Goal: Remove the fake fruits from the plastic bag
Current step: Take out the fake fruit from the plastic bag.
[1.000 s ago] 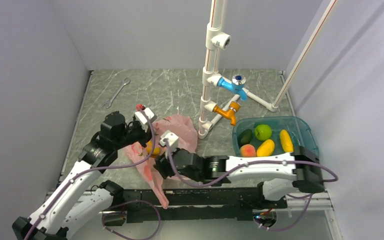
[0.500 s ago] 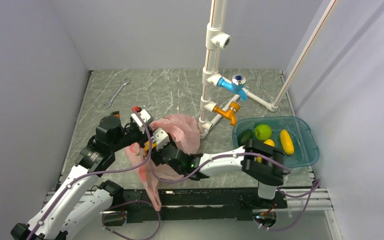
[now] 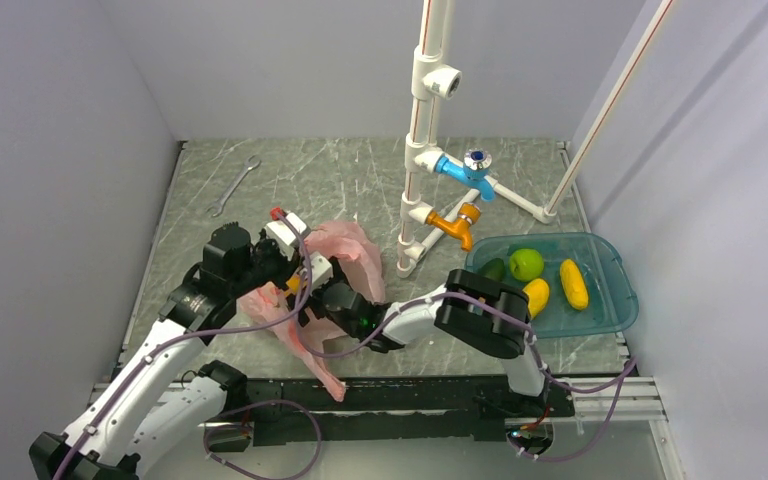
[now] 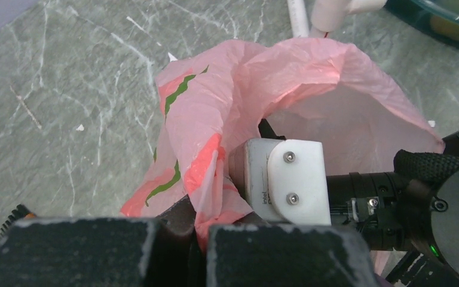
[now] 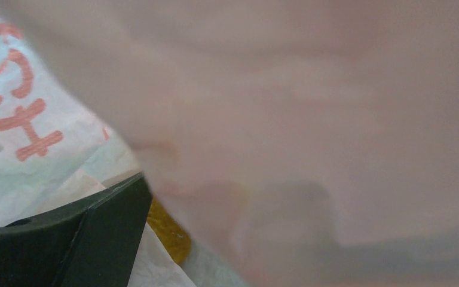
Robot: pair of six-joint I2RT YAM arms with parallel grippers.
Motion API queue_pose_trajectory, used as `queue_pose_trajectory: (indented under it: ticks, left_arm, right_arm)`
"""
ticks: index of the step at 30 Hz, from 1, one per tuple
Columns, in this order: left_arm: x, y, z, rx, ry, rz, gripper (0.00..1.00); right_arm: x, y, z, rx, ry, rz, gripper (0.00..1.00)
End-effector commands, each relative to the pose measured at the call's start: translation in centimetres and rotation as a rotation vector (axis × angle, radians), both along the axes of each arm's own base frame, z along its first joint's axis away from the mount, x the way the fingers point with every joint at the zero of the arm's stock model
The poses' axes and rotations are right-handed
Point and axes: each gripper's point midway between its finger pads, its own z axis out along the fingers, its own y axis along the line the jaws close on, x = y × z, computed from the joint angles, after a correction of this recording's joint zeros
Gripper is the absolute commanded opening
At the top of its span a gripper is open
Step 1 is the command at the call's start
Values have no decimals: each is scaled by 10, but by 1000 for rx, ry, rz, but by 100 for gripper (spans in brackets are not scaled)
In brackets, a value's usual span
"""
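Note:
The pink plastic bag (image 3: 345,255) lies left of centre, its mouth towards the right. My left gripper (image 4: 202,233) is shut on the bag's near rim and holds the mouth up. My right gripper (image 3: 310,295) is inside the bag. In the right wrist view pink film covers most of the frame. One dark finger (image 5: 83,239) shows far to the left, and a piece of the orange (image 5: 167,230) lies against it. The other finger is hidden. A green apple (image 3: 526,263), an avocado (image 3: 493,270) and two mangoes (image 3: 573,283) lie in the teal tub (image 3: 615,300).
A white pipe stand (image 3: 422,150) with a blue tap (image 3: 465,170) and an orange tap (image 3: 455,225) rises just right of the bag. A wrench (image 3: 232,187) lies at the back left. Grey walls close in both sides.
My right arm has swung left from the tub side and pushed its gripper deeper into the bag's mouth. My left gripper has kept its hold on the rim.

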Motion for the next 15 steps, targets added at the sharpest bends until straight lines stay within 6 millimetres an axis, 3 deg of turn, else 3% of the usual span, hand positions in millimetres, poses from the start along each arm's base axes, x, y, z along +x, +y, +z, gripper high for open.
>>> queue_pose_trajectory:
  ticks: [1, 4, 8, 12, 15]
  left_arm:
    - [-19, -30, 28, -105, -23, -163, 0]
    - [-16, -29, 24, -94, -11, -148, 0]
    - [-9, -26, 17, -74, 13, -109, 0]
    - [0, -23, 1, -28, 85, -64, 0]
    - [7, -20, -5, -2, 121, -25, 0]
  right_arm:
    - [-4, 5, -31, -44, 69, 102, 93]
    - [-24, 8, -27, -7, 146, 179, 95]
    - [-49, 4, -1, 87, 192, 257, 96]
    - [-66, -4, -7, 75, 219, 310, 96]
    - [-69, -12, -19, 59, 233, 291, 96]
